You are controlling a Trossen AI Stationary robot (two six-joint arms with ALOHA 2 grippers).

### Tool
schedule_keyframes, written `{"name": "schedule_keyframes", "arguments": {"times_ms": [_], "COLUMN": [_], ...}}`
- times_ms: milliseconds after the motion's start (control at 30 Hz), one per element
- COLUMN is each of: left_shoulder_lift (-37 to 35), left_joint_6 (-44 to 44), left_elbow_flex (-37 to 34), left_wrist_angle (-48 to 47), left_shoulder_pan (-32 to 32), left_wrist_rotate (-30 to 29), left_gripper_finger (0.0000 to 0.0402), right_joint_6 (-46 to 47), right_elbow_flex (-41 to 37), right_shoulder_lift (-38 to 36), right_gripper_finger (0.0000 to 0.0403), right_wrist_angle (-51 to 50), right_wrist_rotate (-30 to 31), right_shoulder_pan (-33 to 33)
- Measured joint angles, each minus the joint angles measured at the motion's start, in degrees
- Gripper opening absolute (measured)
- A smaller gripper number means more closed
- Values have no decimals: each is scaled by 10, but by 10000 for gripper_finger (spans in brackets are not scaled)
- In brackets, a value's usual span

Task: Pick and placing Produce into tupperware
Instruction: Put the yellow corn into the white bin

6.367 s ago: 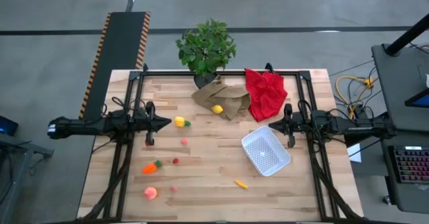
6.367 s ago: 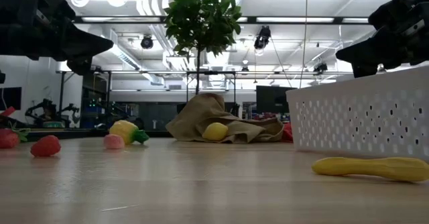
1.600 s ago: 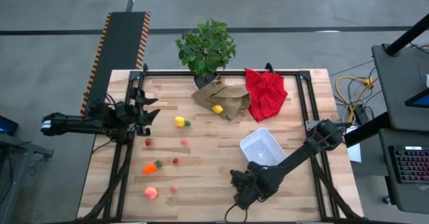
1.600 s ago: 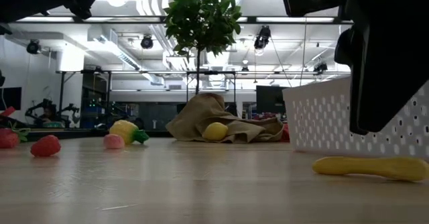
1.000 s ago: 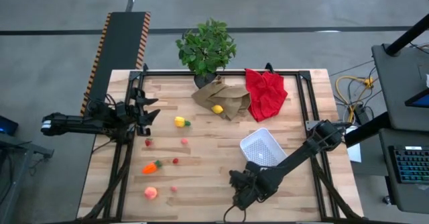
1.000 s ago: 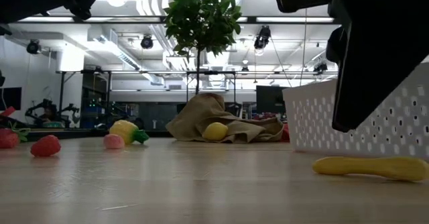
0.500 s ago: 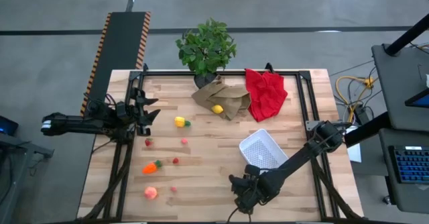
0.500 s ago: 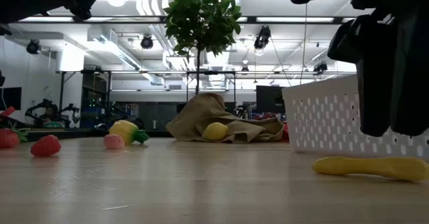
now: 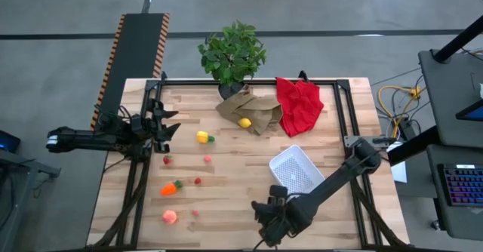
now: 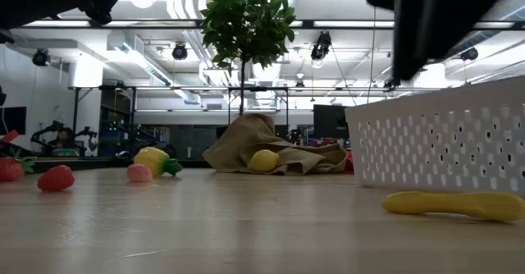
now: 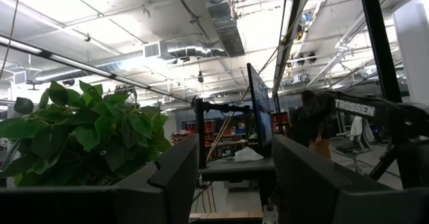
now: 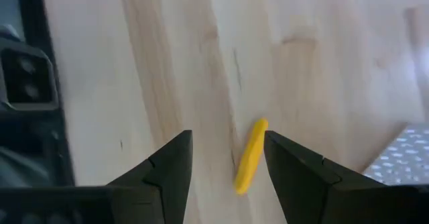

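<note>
The white tupperware (image 9: 299, 170) sits right of the table's middle, with nothing in it. A long yellow piece of produce (image 12: 250, 158) lies on the wood in front of it (image 10: 455, 204). My right gripper (image 12: 226, 163) hangs open above this piece, fingers pointing down on either side of it, not touching. In the high view that arm (image 9: 273, 216) hides the piece. A lemon (image 9: 244, 122), corn (image 9: 202, 137), carrot (image 9: 171, 187), peach (image 9: 170, 216) and small red berries (image 9: 167, 160) lie on the table. My left gripper (image 9: 170, 129) waits open at the left.
A brown cloth under the lemon, a red cloth (image 9: 299, 105) and a potted plant (image 9: 232, 53) stand at the far edge. A black frame (image 9: 151, 101) borders the table. Bare wood lies between the carrot and the tupperware.
My right gripper has shifted a little toward the table's near left edge and gone up: its dark fingers, which hung low in front of the tupperware in the low view, now show only at the top.
</note>
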Motion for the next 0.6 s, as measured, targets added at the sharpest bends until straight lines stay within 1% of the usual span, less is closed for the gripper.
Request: {"name": "schedule_keyframes", "arguments": {"times_ms": [67,133,267,400,533,600], "left_shoulder_lift": [0,0,0,0,-1,-1], "left_joint_6": [0,1,2,2,5,5], "left_elbow_flex": [0,0,0,0,-1,-1], "left_wrist_angle": [0,0,0,0,0,0], "left_shoulder_pan": [0,0,0,0,0,0], "left_wrist_rotate": [0,0,0,0,0,0], "left_gripper_finger": [176,176,176,176,176,176], "right_joint_6": [-8,-9,-9,-8,-4,4], "right_elbow_flex": [21,41,68,53,21,9], "right_shoulder_lift": [25,39,44,44,44,44], "right_gripper_finger": [178,178,178,177,177,177], "right_wrist_angle": [-28,-53,-99,-101,-101,-89], "right_wrist_rotate": [-11,-6,42,46,22,20], "right_shoulder_pan": [0,0,0,-1,-3,-3]}}
